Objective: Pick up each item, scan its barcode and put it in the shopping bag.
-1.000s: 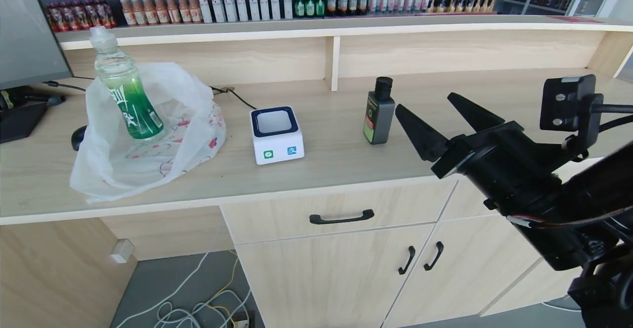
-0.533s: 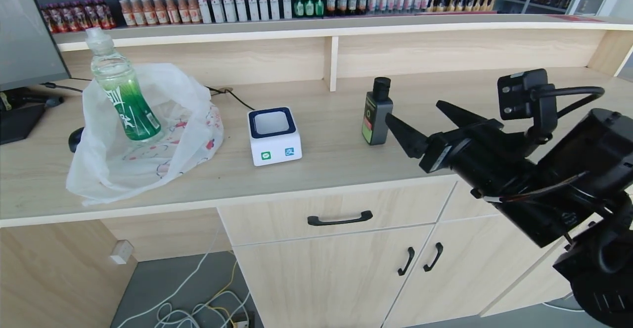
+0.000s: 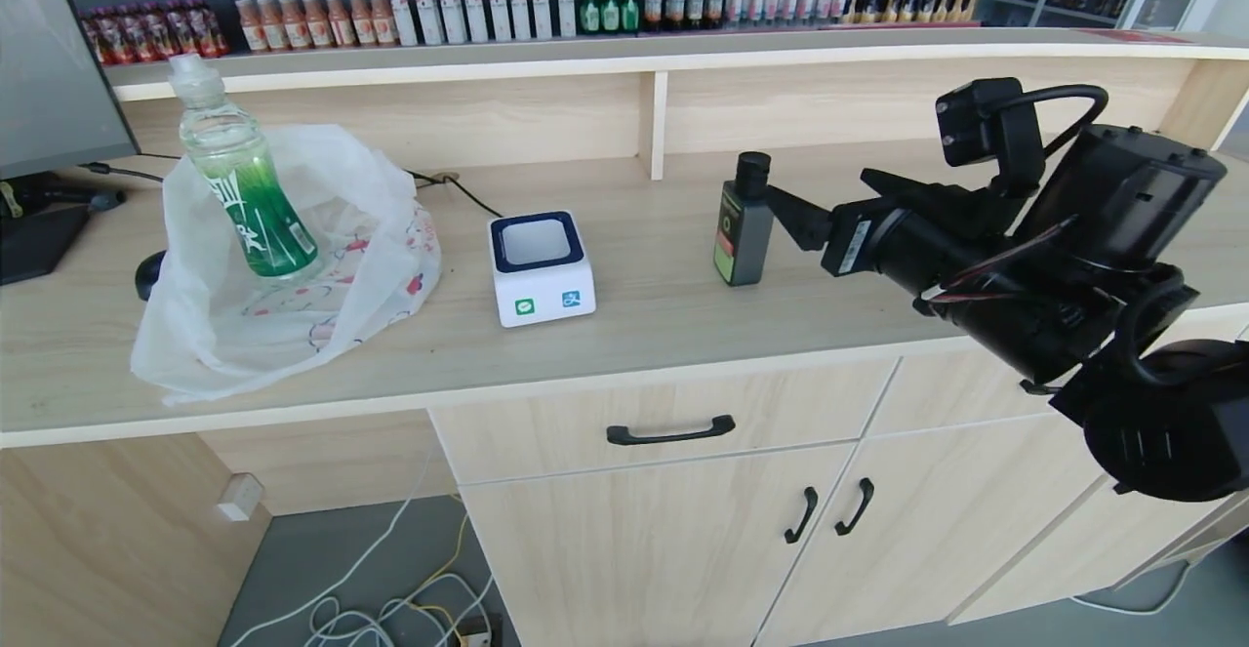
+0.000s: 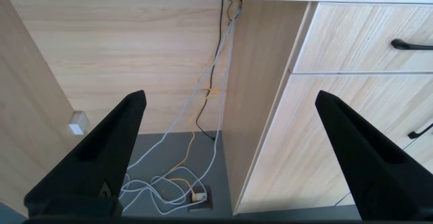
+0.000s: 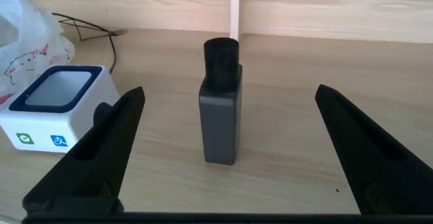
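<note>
A dark grey bottle (image 3: 744, 227) with a black cap stands upright on the wooden counter (image 3: 644, 325), right of the white barcode scanner (image 3: 542, 266). My right gripper (image 3: 818, 188) is open, level with the bottle's upper part and just to its right. In the right wrist view the bottle (image 5: 220, 119) stands centred ahead of the right gripper (image 5: 230, 92), apart from its spread fingers (image 5: 95, 163). A white shopping bag (image 3: 293, 305) lies at the counter's left with a green-labelled bottle (image 3: 244, 179) standing in it. My left gripper (image 4: 230, 95) is open and holds nothing, at about counter height.
The scanner (image 5: 51, 105) sits close beside the grey bottle. A raised shelf (image 3: 644, 91) with a divider runs along the counter's back. Drawers and cabinet doors (image 3: 673, 491) lie under the counter, with loose cables (image 4: 196, 176) on the floor. A monitor (image 3: 49, 52) stands at far left.
My right arm has swung left toward the grey bottle, its open fingers now near the bottle's neck. The bottle, scanner and bag have stayed put.
</note>
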Controlling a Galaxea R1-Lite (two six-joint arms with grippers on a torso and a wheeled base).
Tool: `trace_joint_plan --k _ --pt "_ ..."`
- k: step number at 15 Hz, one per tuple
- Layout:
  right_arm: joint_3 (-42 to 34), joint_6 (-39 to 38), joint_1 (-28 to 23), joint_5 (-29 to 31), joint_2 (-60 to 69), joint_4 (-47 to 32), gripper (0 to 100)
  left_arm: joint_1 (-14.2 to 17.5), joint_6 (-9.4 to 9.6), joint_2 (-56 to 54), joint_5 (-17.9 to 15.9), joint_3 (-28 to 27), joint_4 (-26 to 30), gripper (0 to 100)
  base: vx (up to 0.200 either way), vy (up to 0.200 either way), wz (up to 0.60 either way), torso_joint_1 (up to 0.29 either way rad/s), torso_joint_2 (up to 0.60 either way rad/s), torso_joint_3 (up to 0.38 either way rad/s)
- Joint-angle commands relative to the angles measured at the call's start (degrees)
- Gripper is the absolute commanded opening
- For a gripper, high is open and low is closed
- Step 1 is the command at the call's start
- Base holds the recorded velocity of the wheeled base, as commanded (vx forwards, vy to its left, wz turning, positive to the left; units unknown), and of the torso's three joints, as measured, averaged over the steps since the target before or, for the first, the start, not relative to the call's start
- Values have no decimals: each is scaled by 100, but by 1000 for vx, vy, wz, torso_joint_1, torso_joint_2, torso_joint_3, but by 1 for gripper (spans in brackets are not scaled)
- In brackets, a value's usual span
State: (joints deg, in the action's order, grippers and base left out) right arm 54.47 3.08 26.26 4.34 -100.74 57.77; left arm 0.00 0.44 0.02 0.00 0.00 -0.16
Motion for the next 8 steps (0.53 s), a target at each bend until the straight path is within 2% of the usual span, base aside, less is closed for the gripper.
trace_joint_plan --k 1,8 --pt "433 -1 37 -3 -393 -11 100 0 0 -2 0 0 -2 100 0 0 0 0 0 0" --pt "1523 -141 160 5 -1167 -240 100 0 0 -2 0 0 -2 100 0 0 0 0 0 0"
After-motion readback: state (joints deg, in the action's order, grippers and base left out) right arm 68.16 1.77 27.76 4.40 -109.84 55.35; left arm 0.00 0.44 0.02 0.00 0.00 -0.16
